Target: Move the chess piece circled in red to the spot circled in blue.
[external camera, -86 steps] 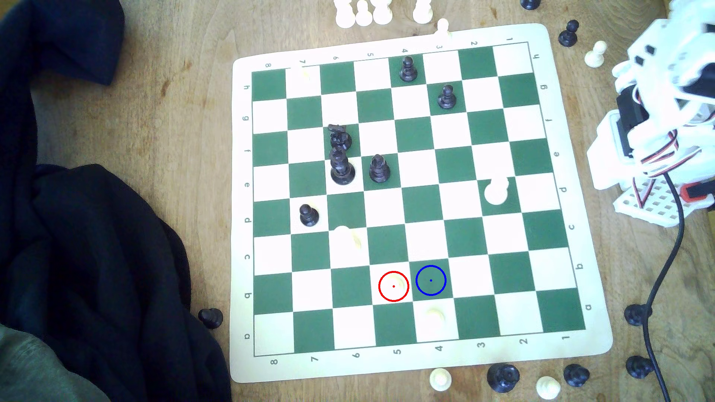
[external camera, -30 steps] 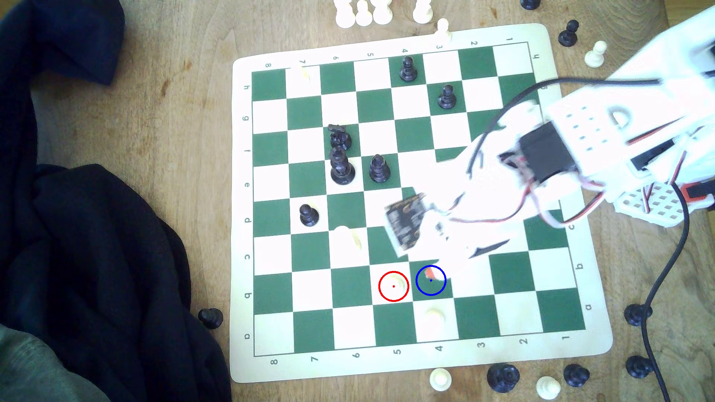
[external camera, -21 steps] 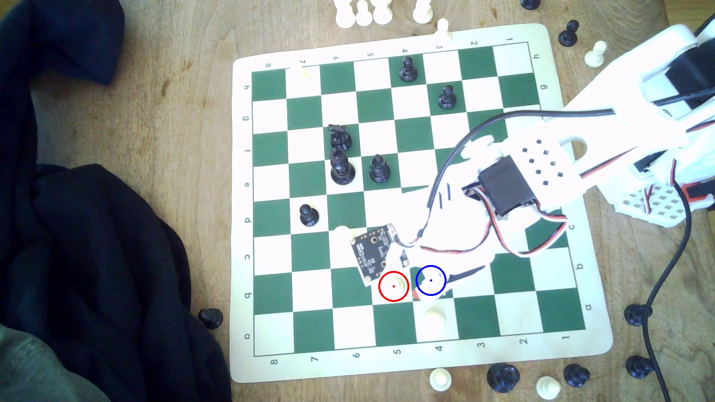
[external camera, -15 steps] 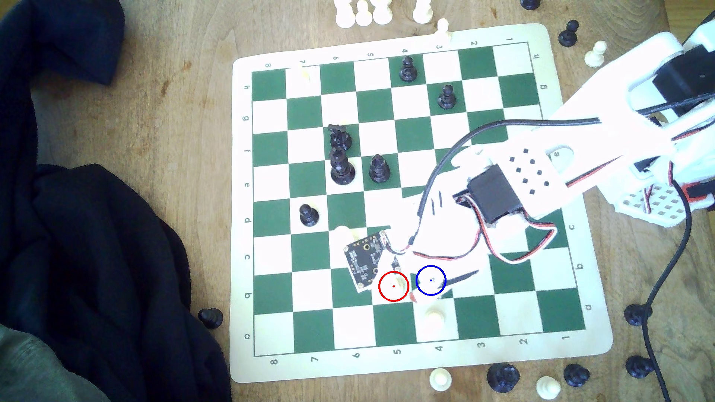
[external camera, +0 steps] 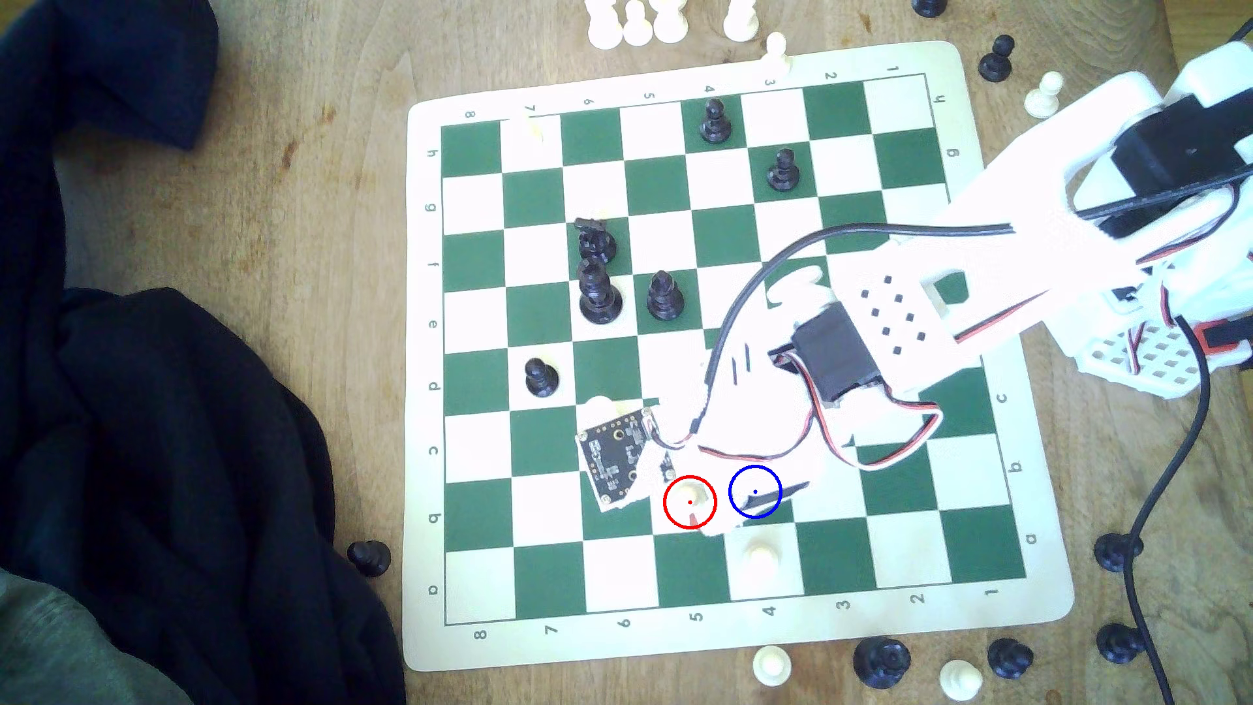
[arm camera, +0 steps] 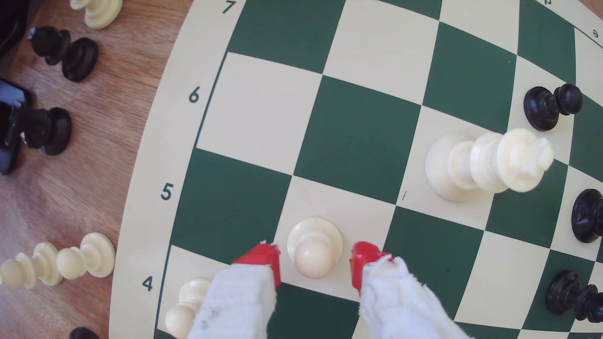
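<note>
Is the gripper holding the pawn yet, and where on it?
Nothing is held yet. The gripper is open, its red-tipped fingers on either side of the pawn with gaps showing; the pawn stands on its white square.

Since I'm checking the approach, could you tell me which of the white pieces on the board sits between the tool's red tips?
The chess piece, the small cream pawn ringed red. The open tool straddles it without touching; the larger white piece stands apart.

Arm stretched out, gripper (arm camera: 315, 260) low and spread.
My arm (external camera: 949, 298) reaches from three o'clock toward seven o'clock in the exterior view; my red-tipped fingers (arm camera: 261, 259) stand apart, nothing clamped.
</note>
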